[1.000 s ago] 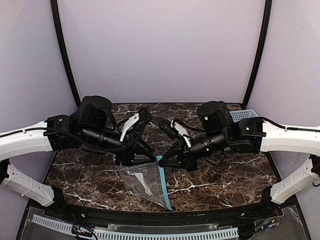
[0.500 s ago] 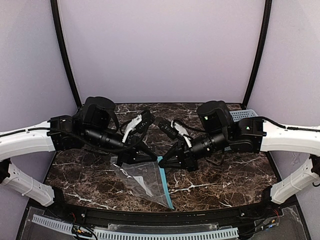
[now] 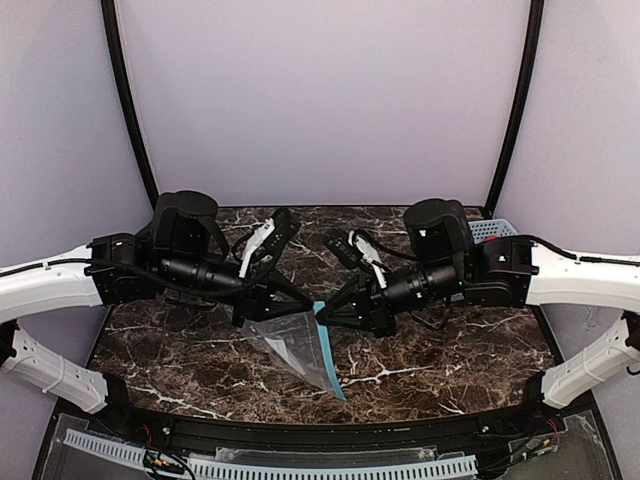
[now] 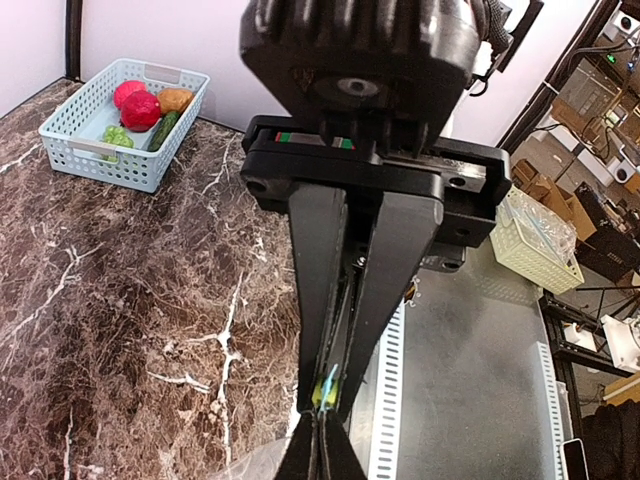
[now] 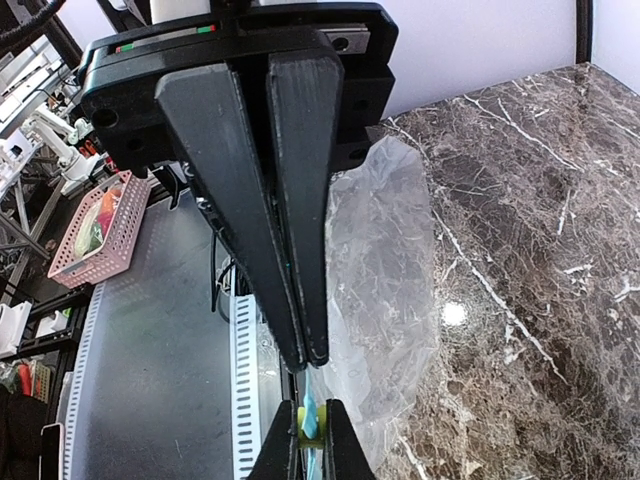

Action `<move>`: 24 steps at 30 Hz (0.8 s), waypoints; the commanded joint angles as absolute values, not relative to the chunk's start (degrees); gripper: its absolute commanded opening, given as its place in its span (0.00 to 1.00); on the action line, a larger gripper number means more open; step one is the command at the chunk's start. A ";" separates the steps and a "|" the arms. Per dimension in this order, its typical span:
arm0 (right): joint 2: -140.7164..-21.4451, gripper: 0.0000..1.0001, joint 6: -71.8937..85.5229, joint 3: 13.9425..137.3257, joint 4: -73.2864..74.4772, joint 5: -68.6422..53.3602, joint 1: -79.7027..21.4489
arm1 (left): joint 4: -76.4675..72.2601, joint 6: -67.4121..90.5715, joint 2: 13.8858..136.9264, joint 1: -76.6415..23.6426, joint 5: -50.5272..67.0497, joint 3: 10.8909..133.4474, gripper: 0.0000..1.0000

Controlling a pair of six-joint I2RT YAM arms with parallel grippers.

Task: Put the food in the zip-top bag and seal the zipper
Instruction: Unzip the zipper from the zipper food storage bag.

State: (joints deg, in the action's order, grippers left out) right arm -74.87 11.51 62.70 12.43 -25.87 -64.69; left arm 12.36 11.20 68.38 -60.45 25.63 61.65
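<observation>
The clear zip-top bag (image 3: 293, 348) hangs down to the marble table (image 3: 450, 350) near its front middle. Its teal zipper (image 3: 330, 355) runs down the bag's right edge. My left gripper (image 3: 305, 305) and right gripper (image 3: 325, 311) meet tip to tip at the zipper's upper end, both shut on it. In the left wrist view my left gripper (image 4: 326, 388) pinches the teal strip. In the right wrist view my right gripper (image 5: 306, 358) is closed, with the zipper (image 5: 310, 415) and the bag (image 5: 385, 290) just beyond it. The food (image 4: 140, 108) lies in the light-blue basket (image 4: 80, 150).
The light-blue basket (image 3: 490, 229) stands at the table's back right corner, partly behind my right arm. A perforated white rail (image 3: 270, 466) runs along the near edge. Off the table are a cream basket (image 4: 535, 240) and a pink basket (image 5: 95, 230).
Both grippers have stayed together on the zipper's top end. The bag has drawn in narrower and its lower end has risen slightly. The left arm has shifted a little left.
</observation>
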 commanded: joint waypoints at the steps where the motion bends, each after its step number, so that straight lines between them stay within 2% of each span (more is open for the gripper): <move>1: -73.46 0.00 12.74 60.58 12.52 -24.98 -64.16 | 10.44 12.91 66.31 -60.38 23.31 61.77 0.01; 24: -73.12 0.00 14.43 56.89 11.97 -24.57 -64.17 | 12.35 16.28 65.04 -58.42 13.49 63.95 0.01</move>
